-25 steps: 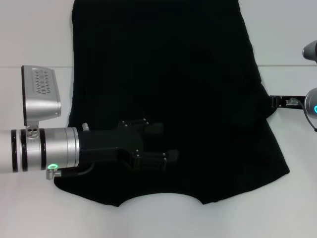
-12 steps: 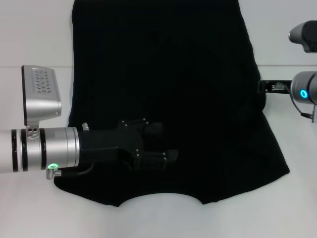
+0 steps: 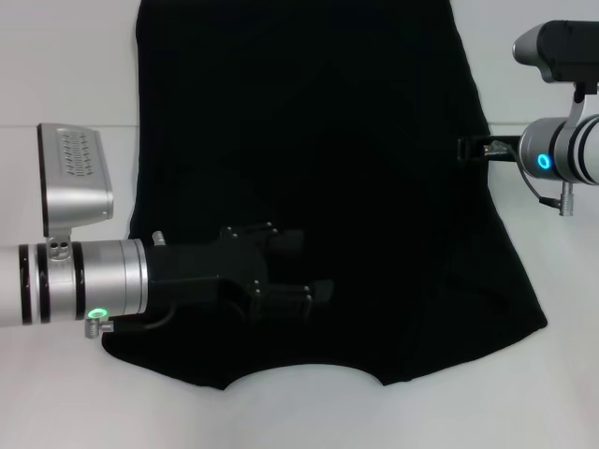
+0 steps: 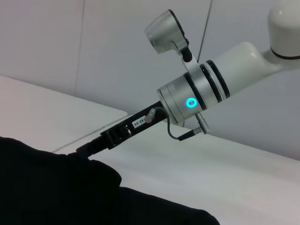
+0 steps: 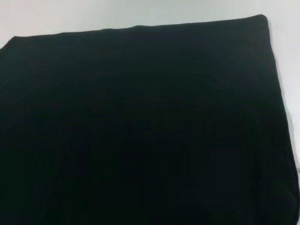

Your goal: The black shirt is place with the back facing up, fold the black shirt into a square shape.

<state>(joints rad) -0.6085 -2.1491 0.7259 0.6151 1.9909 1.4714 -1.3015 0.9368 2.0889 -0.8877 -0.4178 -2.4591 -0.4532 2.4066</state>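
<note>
So the right gripper point(image 3: 465, 148) has slid inward over the last second, from out past the shirt's right edge to right up on that edge, and a bit higher too. It looks like it's dragging the side of the black shirt point(image 3: 318, 140) toward the middle, so I'd guess a side fold is underway. Its jaws are closed on the dark cloth. The left gripper point(image 3: 304, 271) hasn't budged, hovering over the lower left of the shirt with jaws spread. Most of the shirt lies flat on the white tabletop point(image 3: 65, 56).
</note>
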